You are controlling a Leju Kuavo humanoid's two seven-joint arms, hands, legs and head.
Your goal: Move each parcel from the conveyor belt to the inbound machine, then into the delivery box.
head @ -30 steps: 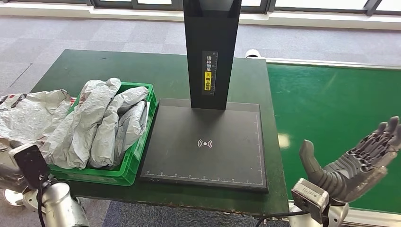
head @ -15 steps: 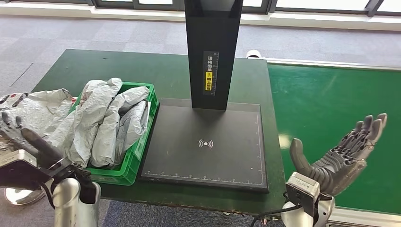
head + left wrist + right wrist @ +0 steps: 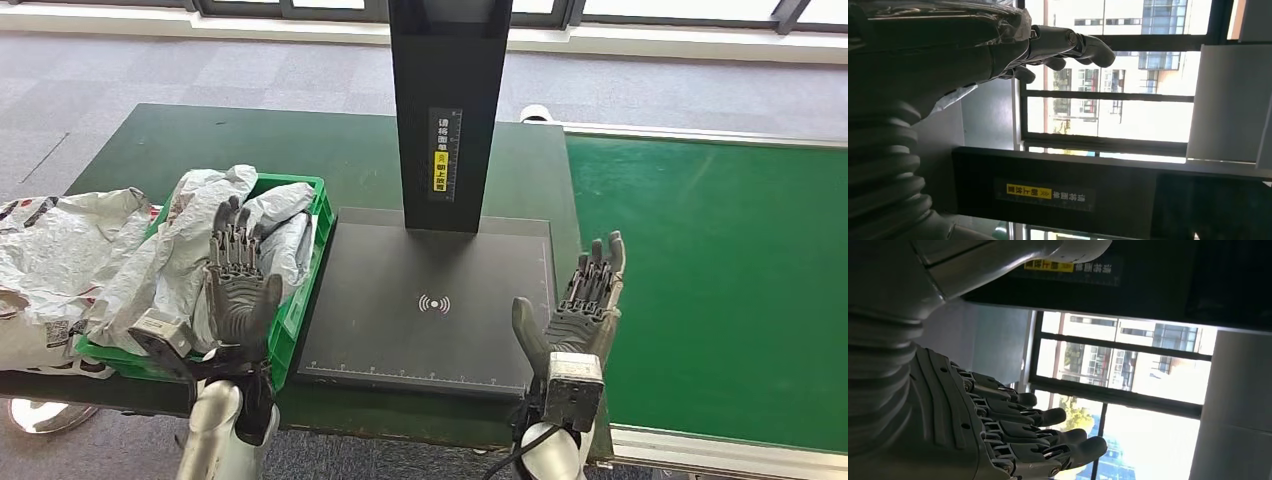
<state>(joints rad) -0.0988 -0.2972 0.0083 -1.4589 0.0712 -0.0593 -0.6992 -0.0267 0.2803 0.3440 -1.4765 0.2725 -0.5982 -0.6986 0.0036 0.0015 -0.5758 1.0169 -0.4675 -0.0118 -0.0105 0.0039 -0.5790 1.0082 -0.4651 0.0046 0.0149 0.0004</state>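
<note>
My left hand point(image 3: 240, 285) and right hand point(image 3: 583, 305) are raised, fingers spread, holding nothing, flanking the scanner point(image 3: 437, 300), probably to be ready for the next parcel. The belt point(image 3: 720, 270) looks bare; parcels point(image 3: 215, 250) are heaped in the green box point(image 3: 300, 305).

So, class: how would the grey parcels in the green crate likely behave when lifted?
The parcels look like crumpled plastic mailers, so probably floppy and sagging. Their glossy film may be slippery. They drape over the crate rim, suggesting soft, light contents.
</note>
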